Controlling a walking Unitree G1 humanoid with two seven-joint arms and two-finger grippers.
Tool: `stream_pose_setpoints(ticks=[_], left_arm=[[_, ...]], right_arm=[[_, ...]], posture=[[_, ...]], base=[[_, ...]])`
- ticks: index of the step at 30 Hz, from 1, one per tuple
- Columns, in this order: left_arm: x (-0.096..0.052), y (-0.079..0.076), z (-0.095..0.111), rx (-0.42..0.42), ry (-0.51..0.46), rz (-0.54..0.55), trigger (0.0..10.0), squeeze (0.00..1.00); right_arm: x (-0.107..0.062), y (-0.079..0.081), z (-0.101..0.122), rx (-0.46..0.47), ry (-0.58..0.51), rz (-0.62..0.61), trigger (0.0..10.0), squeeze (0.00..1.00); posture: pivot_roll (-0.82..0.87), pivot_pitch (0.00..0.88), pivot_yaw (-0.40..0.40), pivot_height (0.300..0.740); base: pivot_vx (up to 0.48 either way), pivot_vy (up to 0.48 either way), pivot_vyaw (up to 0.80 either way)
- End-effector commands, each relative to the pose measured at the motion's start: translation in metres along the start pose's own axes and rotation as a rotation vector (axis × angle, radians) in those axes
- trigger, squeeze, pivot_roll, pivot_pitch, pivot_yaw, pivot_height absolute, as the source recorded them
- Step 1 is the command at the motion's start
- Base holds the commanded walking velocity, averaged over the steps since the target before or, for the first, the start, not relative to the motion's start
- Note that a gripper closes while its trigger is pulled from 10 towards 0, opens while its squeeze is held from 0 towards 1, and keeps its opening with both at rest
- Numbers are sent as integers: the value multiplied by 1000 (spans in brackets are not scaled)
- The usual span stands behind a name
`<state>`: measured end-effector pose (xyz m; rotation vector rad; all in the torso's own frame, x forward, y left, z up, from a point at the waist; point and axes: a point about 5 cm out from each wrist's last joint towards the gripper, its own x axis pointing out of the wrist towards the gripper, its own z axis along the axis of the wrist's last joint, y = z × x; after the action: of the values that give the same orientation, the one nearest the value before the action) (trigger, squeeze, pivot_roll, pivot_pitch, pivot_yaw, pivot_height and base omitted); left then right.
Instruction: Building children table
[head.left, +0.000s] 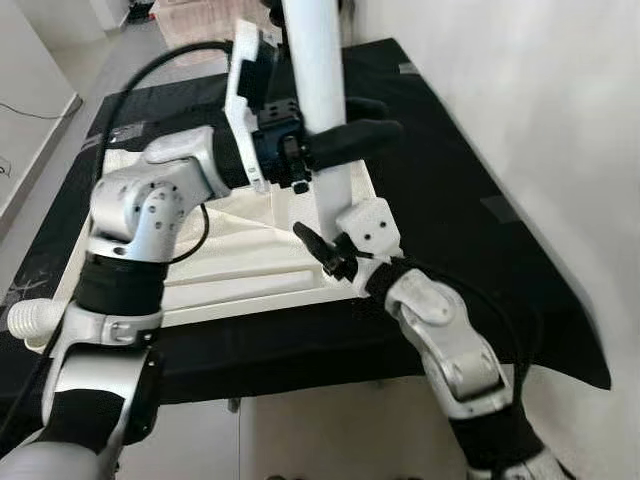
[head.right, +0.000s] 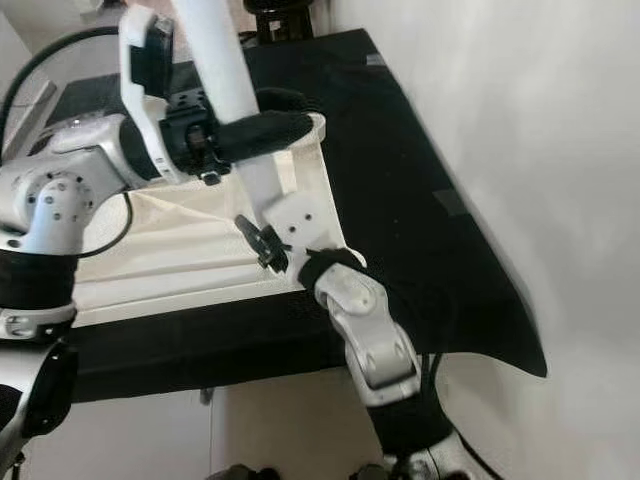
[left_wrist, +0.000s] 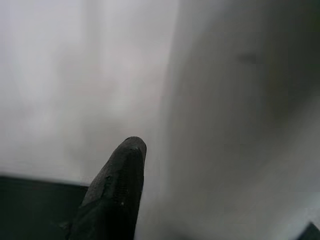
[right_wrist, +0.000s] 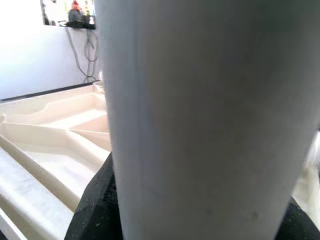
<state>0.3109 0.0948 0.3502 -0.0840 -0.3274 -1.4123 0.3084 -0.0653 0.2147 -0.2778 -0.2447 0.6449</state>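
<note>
1. Stage of the work: one white table leg (head.left: 322, 95) is held upright at the near right corner of the upturned cream tabletop (head.left: 240, 262), so the fitting of this leg is judged to be in hand, not finished. No other leg is seen standing on the tabletop, and the remaining corners are judged to be still unfitted.

2. Left gripper (head.left: 362, 128): it is brought across from the left at mid-height of the leg, and its black fingers (head.left: 350, 140) are closed around the leg, one on each side. In the left wrist view a single fingertip (left_wrist: 125, 170) is seen lying against the pale surface of the leg.

3. Right gripper (head.left: 330, 250): it is placed low down, at the foot of the leg, just beside the corner of the tabletop. Whether it is spread or clamped on the leg cannot be told; in the right wrist view the leg stands very close before the camera.

4. The tabletop: it lies underside up on a black cloth (head.left: 450, 200) that covers the work surface. Raised ribs and shallow compartments are seen moulded into its underside.

5. The leg: a smooth, plain white tube, slightly tilted, whose upper end is cut off by the top of the frame.

6. Remaining work, as judged: the seating of this leg, the mounting of the others, and the turning of the table upright.
</note>
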Motion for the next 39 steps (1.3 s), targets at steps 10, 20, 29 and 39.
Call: stream_pose_setpoints(ticks=[10,20,29,39], left_arm=[[-35,-36,0,-153,39,-287,0,0],[-43,-61,-8,-182,152,-534,0,0],[-41,-70,-6,-215,118,-643,0,0],[-43,-69,-12,-200,102,-613,0,0]], right_arm=[[13,-6,17,119,-73,181,10000,1000],[6,3,13,91,-23,623,10000,0],[-2,14,17,152,-44,867,0,0],[2,4,5,170,15,792,0,0]], posture=[[-71,38,92,740],[-77,8,79,740],[-86,0,77,740],[-91,8,73,740]], base=[[0,0,0],[0,0,0],[0,0,0],[0,0,0]])
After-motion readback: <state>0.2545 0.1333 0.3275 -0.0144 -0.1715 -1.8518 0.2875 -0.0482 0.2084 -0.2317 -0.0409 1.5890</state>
